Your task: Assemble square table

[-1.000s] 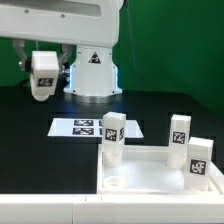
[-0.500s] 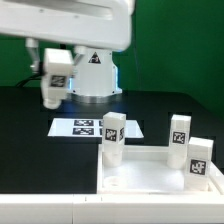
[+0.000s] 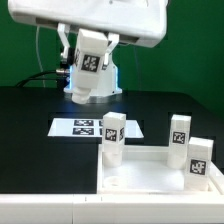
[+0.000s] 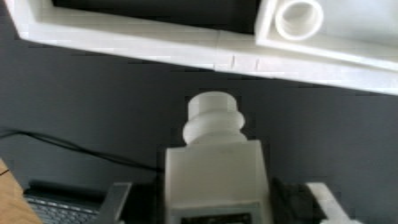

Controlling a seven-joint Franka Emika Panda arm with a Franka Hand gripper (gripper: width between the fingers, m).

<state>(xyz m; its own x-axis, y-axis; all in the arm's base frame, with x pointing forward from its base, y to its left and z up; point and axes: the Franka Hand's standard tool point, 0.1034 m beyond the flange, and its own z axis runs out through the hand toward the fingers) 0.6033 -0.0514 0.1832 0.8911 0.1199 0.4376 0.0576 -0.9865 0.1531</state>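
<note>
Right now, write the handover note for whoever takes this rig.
Gripper: shut on a leg, held high above the table, threaded end showing in the wrist view.
Panel: at the near edge, three legs standing at its corners.
Marker board: flat behind the panel.
Done: three legs up, fourth picked.
Left: seat the held leg in the open socket.

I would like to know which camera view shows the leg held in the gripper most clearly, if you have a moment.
The wrist view: the held leg fills the centre, its rounded tip pointing away between the fingers. The exterior view shows only its tagged side high under the arm.
</note>
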